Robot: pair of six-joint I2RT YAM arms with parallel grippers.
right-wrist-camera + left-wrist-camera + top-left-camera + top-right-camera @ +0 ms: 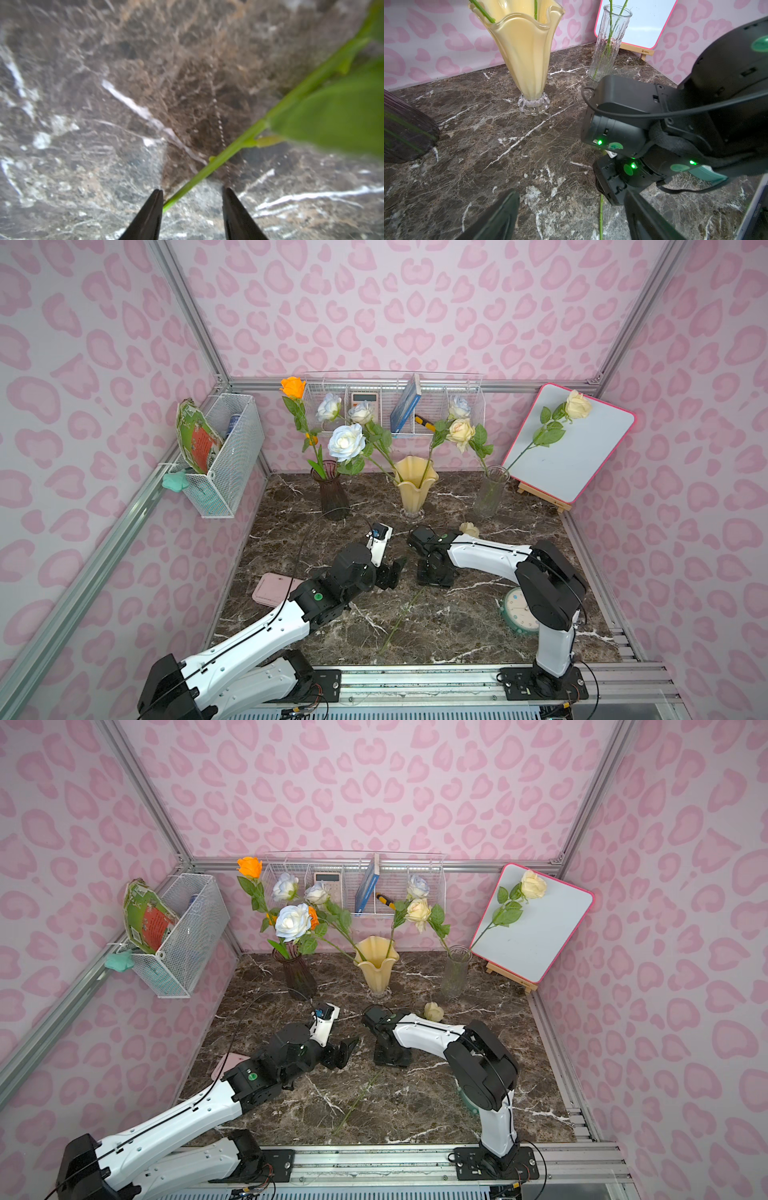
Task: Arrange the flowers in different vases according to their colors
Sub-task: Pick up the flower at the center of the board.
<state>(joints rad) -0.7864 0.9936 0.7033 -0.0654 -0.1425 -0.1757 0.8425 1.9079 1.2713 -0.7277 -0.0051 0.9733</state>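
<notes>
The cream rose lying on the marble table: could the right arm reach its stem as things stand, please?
Probably yes: the right gripper points down with open jaws astride the cream rose's stem, nothing else between them, though the stem runs off-centre.

The table (457,626) looks like polished dark brown marble with white veins, smooth and faintly glossy. The yellow vase (525,62) is opaque glossy glass on a clear moulded glass foot. The clear vase (609,47) is ribbed see-through glass, and the purple vase (332,493) is dark ribbed glass. On the left, the wire basket (232,456) is white-coated metal mesh. The near frame rail (415,682) is matt grooved aluminium. The whiteboard (573,456) is smooth and shiny, on a bare wood easel (639,51). The stem (228,151) looks like smooth plastic.
</notes>
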